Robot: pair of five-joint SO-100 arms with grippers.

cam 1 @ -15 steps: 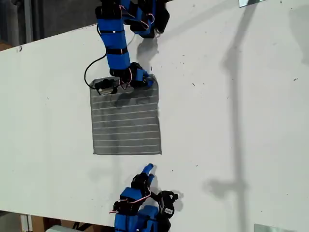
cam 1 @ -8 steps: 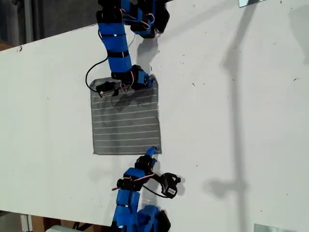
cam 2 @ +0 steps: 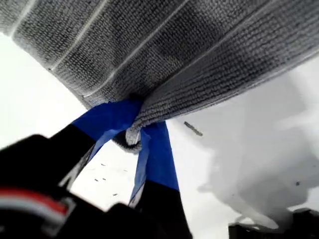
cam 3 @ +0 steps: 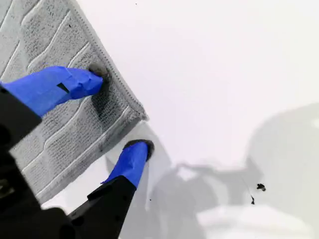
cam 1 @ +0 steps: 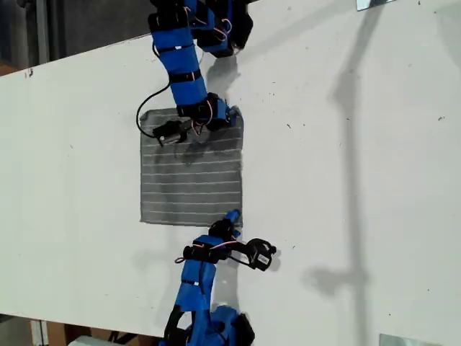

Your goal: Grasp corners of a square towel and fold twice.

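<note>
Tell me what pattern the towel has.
Dark grey towel with fine pale parallel stripes, clearest in exterior view.

In the exterior view an arm covers part of the towel [cam 1: 191, 180] along its 12 o'clock edge, so that hem and the corner at 1 o'clock are mostly hidden. The corner at 5 o'clock sits under my first gripper [cam 1: 232, 218], too small there to tell how it is held. Both arm bases are cut off by the frame, one at 12 o'clock and one at 6 o'clock. In both wrist views most of the towel runs out of frame, and the dark gripper bodies are blurred.
</note>
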